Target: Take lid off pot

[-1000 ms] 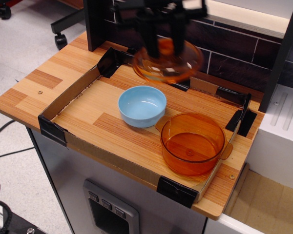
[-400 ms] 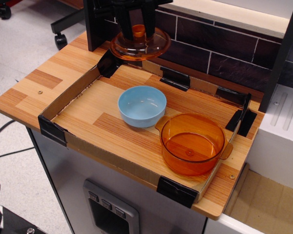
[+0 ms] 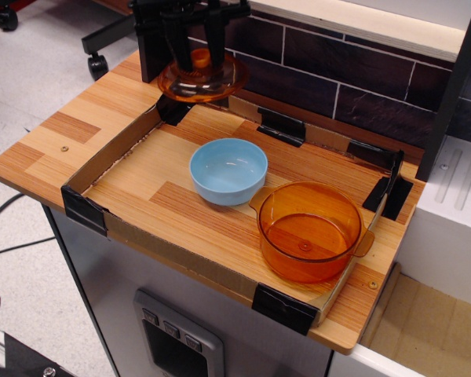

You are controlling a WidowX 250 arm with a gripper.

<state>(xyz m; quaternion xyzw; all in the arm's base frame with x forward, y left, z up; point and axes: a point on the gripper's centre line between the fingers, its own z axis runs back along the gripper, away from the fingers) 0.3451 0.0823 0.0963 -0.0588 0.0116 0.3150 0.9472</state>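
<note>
While my gripper (image 3: 193, 49) clamps its knob, the lid (image 3: 202, 78) hangs over the tray's back-left corner.
My 2 fingers (image 3: 178, 47) flank the knob; the pot (image 3: 309, 231) sits uncovered front-right, well apart.

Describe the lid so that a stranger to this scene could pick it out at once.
Start at the wooden table with the cardboard-walled tray on it, and go to the tray's far left corner. There the black tool holds the lid by its knob above the corner. It is a domed, see-through amber disc in the air, unlike the deep amber pot and the opaque blue bowl on the tray floor.
</note>
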